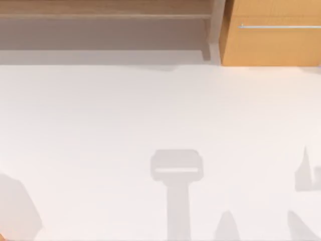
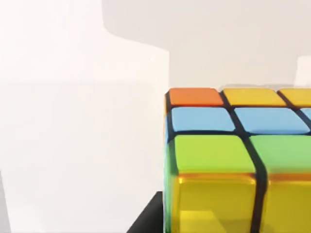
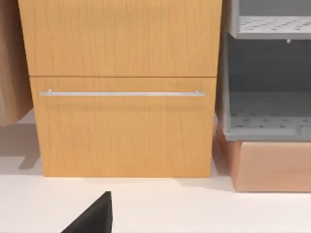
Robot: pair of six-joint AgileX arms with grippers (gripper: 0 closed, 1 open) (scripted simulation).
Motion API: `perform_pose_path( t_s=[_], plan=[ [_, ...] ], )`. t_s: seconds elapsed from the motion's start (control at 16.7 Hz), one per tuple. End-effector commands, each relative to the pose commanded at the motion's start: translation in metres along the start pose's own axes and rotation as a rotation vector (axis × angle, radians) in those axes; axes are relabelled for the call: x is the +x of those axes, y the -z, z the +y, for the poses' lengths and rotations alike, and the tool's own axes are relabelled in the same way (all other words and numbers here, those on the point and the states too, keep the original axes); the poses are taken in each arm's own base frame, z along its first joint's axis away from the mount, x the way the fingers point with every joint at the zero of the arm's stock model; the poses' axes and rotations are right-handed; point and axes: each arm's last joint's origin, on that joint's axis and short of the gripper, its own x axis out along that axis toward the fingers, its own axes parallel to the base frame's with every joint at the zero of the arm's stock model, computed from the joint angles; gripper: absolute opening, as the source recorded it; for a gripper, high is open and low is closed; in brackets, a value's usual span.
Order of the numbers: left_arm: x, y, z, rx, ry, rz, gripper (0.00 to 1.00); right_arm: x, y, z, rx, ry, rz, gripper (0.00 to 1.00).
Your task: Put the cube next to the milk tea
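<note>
From above, the white table (image 1: 100, 125) carries only grey shadows; a wooden cabinet (image 1: 273, 32) with a bar handle stands at its far right, a shelf (image 1: 105, 17) to the left of it. At the left wrist, the cube (image 2: 233, 155) looms very close, orange, yellow, blue and green tiles showing, a dark finger tip (image 2: 148, 218) just beside it; whether the left fingers grip it I cannot tell. At the right wrist, the cabinet's drawer (image 3: 124, 126) faces the camera beside a grey rack (image 3: 267, 87), suggesting this arm is parked; one dark finger tip (image 3: 95, 216) shows, its state unclear.
</note>
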Motion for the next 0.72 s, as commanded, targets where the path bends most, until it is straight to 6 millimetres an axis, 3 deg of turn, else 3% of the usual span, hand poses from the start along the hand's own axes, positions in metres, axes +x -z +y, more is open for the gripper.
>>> perform_pose_path(
  t_s=[0.72],
  plan=[
    [0.025,0.004,-0.008,0.004,0.069,0.056,0.00,0.000,0.000,0.000,0.000,0.000,0.000,1.00]
  ],
)
